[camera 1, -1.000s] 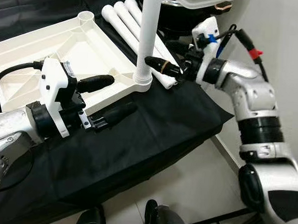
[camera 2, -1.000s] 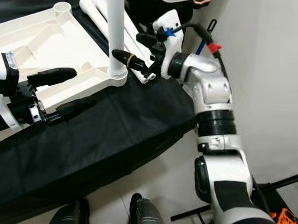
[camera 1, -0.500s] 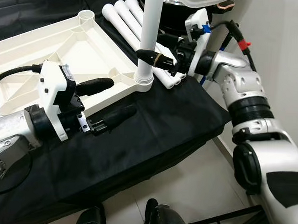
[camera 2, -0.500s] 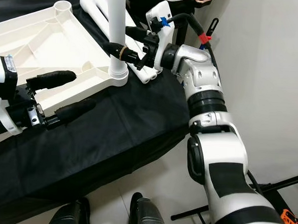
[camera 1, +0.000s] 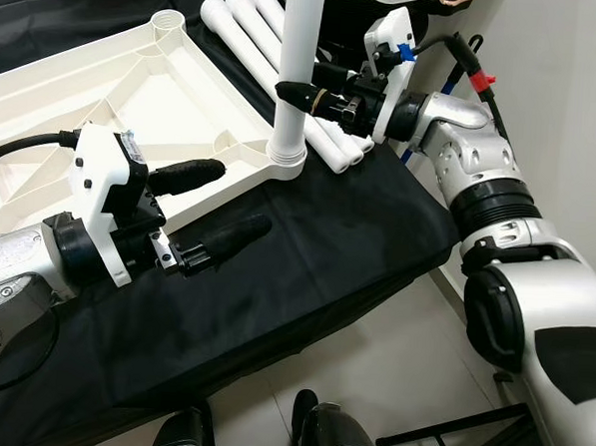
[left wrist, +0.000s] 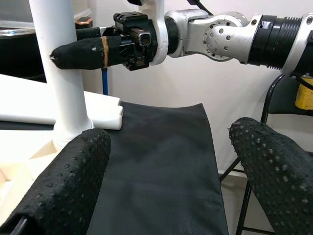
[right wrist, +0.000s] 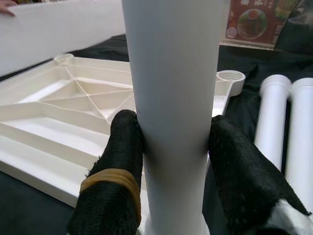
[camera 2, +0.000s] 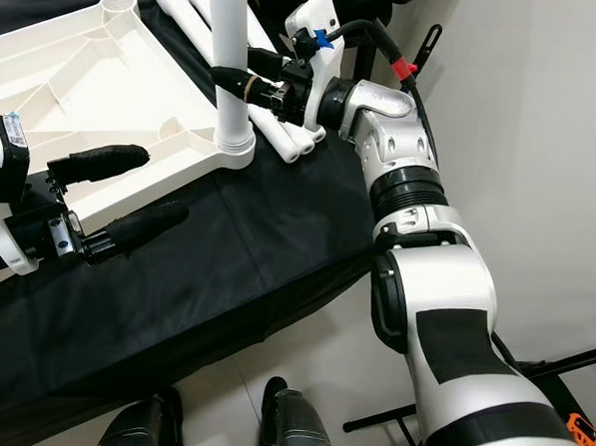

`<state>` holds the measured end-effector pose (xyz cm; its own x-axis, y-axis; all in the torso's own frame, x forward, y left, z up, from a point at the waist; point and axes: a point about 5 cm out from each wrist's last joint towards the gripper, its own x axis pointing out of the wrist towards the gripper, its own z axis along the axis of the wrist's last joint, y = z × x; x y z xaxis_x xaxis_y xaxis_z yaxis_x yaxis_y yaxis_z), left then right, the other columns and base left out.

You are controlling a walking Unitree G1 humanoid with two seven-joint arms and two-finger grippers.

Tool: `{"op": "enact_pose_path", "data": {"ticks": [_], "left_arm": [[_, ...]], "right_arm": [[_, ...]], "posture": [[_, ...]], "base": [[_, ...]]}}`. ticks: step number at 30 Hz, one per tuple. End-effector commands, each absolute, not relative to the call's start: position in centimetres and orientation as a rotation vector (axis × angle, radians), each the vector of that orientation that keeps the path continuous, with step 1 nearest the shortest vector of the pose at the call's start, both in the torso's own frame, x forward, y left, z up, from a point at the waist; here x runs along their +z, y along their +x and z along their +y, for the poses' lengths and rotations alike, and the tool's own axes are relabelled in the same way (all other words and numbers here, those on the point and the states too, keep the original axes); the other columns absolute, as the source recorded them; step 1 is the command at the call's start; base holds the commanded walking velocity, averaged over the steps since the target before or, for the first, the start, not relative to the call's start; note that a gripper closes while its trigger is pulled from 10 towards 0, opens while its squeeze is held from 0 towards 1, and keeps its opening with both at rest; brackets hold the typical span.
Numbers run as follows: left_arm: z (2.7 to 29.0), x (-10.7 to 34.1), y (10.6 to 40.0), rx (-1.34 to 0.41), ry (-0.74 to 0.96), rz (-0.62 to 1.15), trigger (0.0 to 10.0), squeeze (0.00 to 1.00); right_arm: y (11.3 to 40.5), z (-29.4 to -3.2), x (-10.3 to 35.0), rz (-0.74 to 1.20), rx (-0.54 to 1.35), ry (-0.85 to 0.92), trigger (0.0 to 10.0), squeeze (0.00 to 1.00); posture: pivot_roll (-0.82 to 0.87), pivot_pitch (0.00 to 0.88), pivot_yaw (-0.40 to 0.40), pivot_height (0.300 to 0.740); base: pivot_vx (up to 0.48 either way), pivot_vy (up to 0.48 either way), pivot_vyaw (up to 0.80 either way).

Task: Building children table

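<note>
1. Since a second ago, the right tool [camera 1: 297, 91] has slid in from beside the upright white plastic tube leg [camera 1: 293, 73] and now pinches it, one black finger on each side, just above the corner socket of the upturned cream plastic tabletop [camera 1: 94, 102].
2. Left tool [camera 1: 211, 203] hovers spread wide and empty over the near edge of the tabletop and the black-clothed table [camera 1: 305, 273], the leg well ahead of its fingertips.
3. To seat the leg well, I'd keep it plumb while turning or pressing it down, with the left tool bracing the tabletop so it doesn't skid.
4. Count: one leg standing; three spare white tube legs [camera 1: 251, 21] lying just behind the right tool; one tabletop.
</note>
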<state>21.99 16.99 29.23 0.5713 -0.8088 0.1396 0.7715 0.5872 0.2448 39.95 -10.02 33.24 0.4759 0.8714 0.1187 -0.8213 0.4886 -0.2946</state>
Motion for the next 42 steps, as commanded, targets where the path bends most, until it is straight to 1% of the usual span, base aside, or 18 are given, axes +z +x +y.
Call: {"op": "enact_pose_path", "data": {"ticks": [1, 4, 5, 6, 7, 10, 11, 12, 14, 17, 18, 19, 23, 28, 37, 38, 39, 42], "left_arm": [[16.8, 29.2, 21.7, -0.947, 0.173, -0.236, 10.0, 0.00], [16.7, 29.2, 21.8, -0.944, 0.169, -0.239, 10.0, 0.00], [16.7, 29.2, 21.9, -0.944, 0.169, -0.241, 10.0, 0.00], [16.7, 29.2, 21.9, -0.944, 0.169, -0.241, 10.0, 0.00], [16.7, 29.2, 22.0, -0.943, 0.169, -0.244, 10.0, 0.00], [16.7, 29.2, 22.0, -0.943, 0.169, -0.244, 10.0, 0.00], [16.6, 29.2, 22.1, -0.944, 0.168, -0.249, 10.0, 0.00], [16.6, 29.2, 22.1, -0.944, 0.168, -0.249, 10.0, 0.00], [16.5, 29.2, 22.2, -0.945, 0.168, -0.258, 10.0, 0.00], [16.5, 29.3, 22.3, -0.946, 0.168, -0.263, 10.0, 0.00], [16.5, 29.3, 22.4, -0.944, 0.169, -0.269, 10.0, 0.00], [16.5, 29.4, 22.4, -0.943, 0.169, -0.271, 10.0, 0.00], [16.5, 29.4, 22.4, -0.940, 0.170, -0.272, 10.0, 0.00], [16.5, 29.4, 22.4, -0.939, 0.172, -0.276, 10.0, 0.00], [16.7, 29.5, 22.7, -0.939, 0.179, -0.281, 10.0, 0.00], [16.7, 29.4, 22.7, -0.937, 0.179, -0.281, 10.0, 0.00], [16.7, 29.4, 22.8, -0.936, 0.179, -0.281, 10.0, 0.00], [16.8, 29.4, 22.9, -0.934, 0.180, -0.281, 10.0, 0.00]], "right_arm": [[40.2, -9.7, 33.4, -0.275, 0.975, -0.250, 0.0, 0.00], [40.3, -8.8, 33.1, -0.284, 0.918, -0.305, 0.0, 0.00], [40.4, -7.9, 32.5, -0.275, 0.871, -0.309, 0.0, 0.00], [40.4, -7.9, 32.5, -0.275, 0.871, -0.309, 0.0, 0.00], [40.3, -6.9, 31.8, -0.266, 0.816, -0.310, 0.0, 0.00], [40.3, -6.7, 31.7, -0.265, 0.805, -0.311, 0.0, 0.00], [40.0, -5.6, 30.9, -0.239, 0.778, -0.292, 0.0, 0.00], [40.0, -5.6, 30.9, -0.239, 0.778, -0.292, 0.0, 0.00], [39.3, -3.7, 29.6, -0.194, 0.719, -0.253, 0.0, 0.00], [38.9, -3.0, 29.2, -0.186, 0.691, -0.231, 0.0, 0.00], [38.2, -1.7, 28.4, -0.181, 0.638, -0.200, 0.0, 0.00], [37.8, -1.2, 28.1, -0.176, 0.622, -0.195, 0.0, 0.00], [37.1, -0.3, 27.4, -0.159, 0.601, -0.179, 0.0, 0.00], [36.5, 0.1, 26.7, -0.140, 0.574, -0.164, 0.0, 0.00], [36.1, -1.7, 26.6, -0.124, 0.472, -0.188, 0.0, 0.00], [36.2, -2.1, 26.7, -0.131, 0.452, -0.203, 7.6, 0.00], [36.2, -2.3, 26.8, -0.134, 0.441, -0.213, 10.0, 0.00], [36.2, -3.1, 26.7, -0.117, 0.421, -0.219, 10.0, 0.00]], "posture": [[0.06, 0.343, -0.093, 0.740], [0.05, 0.339, -0.094, 0.740], [0.04, 0.331, -0.093, 0.740], [0.04, 0.331, -0.093, 0.740], [0.04, 0.331, -0.093, 0.740], [0.04, 0.331, -0.093, 0.740], [0.03, 0.320, -0.090, 0.740], [0.03, 0.320, -0.090, 0.740], [0.02, 0.311, -0.094, 0.740], [0.02, 0.306, -0.096, 0.740], [0.02, 0.299, -0.103, 0.740], [0.02, 0.299, -0.104, 0.740], [0.01, 0.296, -0.104, 0.740], [0.02, 0.289, -0.101, 0.740], [0.01, 0.278, -0.091, 0.740], [0.01, 0.275, -0.089, 0.740], [0.01, 0.275, -0.089, 0.740], [0.01, 0.269, -0.086, 0.740]], "base": [[0.000, 0.000, 0.00], [0.000, 0.000, 0.00], [0.000, 0.000, 0.00], [0.000, 0.000, 0.00], [0.000, 0.000, 0.00], [0.000, 0.000, 0.00], [0.000, 0.000, 0.00], [0.000, 0.000, 0.00], [0.000, 0.000, 0.00], [0.000, 0.000, 0.00], [0.000, 0.000, 0.00], [0.000, 0.000, 0.00], [0.000, 0.000, 0.00], [0.000, 0.000, 0.00], [0.000, 0.000, 0.00], [0.000, 0.000, 0.00], [0.000, 0.000, 0.00], [0.000, 0.000, 0.00]]}}
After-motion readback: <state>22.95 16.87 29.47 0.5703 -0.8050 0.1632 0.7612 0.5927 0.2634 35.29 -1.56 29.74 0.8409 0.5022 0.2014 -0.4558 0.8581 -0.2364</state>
